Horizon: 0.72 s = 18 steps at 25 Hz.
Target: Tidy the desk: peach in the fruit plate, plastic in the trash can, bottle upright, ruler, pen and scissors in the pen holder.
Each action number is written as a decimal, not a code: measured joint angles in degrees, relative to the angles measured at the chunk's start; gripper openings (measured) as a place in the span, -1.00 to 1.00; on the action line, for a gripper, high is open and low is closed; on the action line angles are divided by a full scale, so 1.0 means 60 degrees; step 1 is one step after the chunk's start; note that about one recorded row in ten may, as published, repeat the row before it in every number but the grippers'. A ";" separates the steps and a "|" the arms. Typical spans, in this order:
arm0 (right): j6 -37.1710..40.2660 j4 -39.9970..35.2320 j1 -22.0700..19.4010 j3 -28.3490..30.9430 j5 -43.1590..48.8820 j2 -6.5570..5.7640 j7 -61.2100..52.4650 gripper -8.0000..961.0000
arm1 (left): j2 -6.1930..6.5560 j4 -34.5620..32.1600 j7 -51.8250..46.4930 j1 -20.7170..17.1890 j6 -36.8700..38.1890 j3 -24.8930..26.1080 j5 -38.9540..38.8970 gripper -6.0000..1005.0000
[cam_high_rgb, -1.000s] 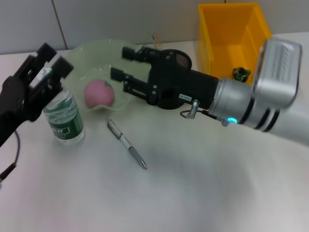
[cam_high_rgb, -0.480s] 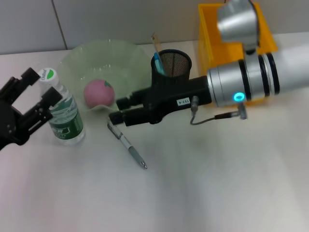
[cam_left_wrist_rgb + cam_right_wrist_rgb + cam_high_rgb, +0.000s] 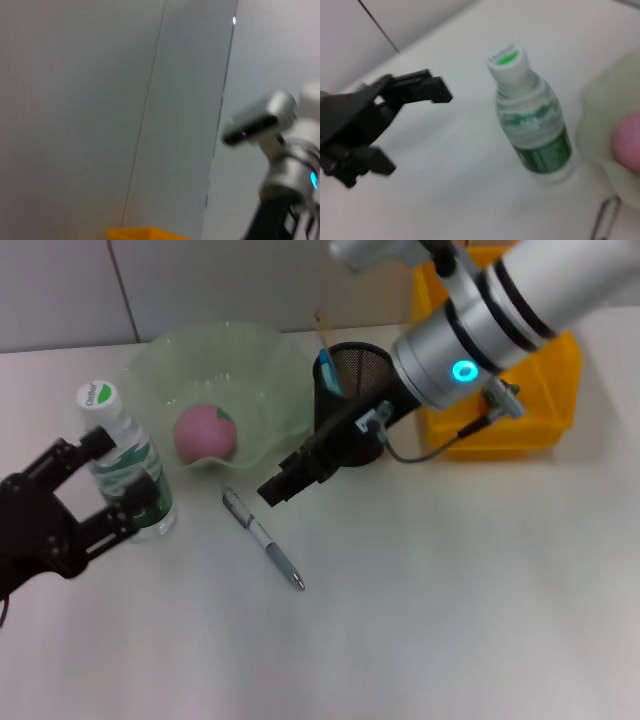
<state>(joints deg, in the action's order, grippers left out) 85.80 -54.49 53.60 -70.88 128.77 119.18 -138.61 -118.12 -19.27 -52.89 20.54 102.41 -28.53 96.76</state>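
Beside the pen holder, the pen is thin, stiff, slippery; pinch its midpoint with your right hand, part open and empty.

White desk running wide under even light, and behind it a pale grey panelled wall with thin seams.

The bottle stands upright just beside the left gripper. The pen lies flat below the right gripper; the peach sits in the plate.
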 joint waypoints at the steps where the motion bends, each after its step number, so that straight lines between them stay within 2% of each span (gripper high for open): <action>1: 0.0079 0.0034 0.0211 -0.0002 0.0275 0.0000 -0.0247 0.06 | -0.0001 -0.0086 0.0005 -0.0030 -0.0091 -0.0175 -0.0001 0.62; 2: 0.0141 0.0134 0.0492 -0.0013 0.0637 -0.0001 -0.0626 0.06 | -0.0001 -0.0283 0.0012 -0.0097 -0.0276 -0.0568 0.0000 0.62; 4: 0.0198 0.0360 0.0882 -0.0061 0.1043 0.0000 -0.1089 0.06 | -0.0004 -0.0399 0.0030 -0.0161 -0.0429 -0.0826 0.0001 0.62; 10: 0.0228 0.1616 0.2046 -0.0446 0.1482 0.0008 -0.2196 0.06 | -0.0019 -0.0431 0.0366 -0.0286 -0.0710 -0.1099 0.0000 0.62; 15: -0.0165 0.2474 0.2505 -0.0732 0.1739 0.0049 -0.2480 0.06 | -0.0055 -0.0387 0.0652 -0.0380 -0.0733 -0.1124 0.0000 0.62; 18: -0.0745 0.3004 0.2731 -0.1226 0.1848 0.0083 -0.2783 0.06 | -0.0064 -0.0387 0.0654 -0.0410 -0.0736 -0.1224 0.0000 0.62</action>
<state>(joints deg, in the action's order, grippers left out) 81.33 -36.47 69.99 -78.24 139.86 119.67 -155.31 -118.50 -21.59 -48.97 18.08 97.99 -35.88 96.77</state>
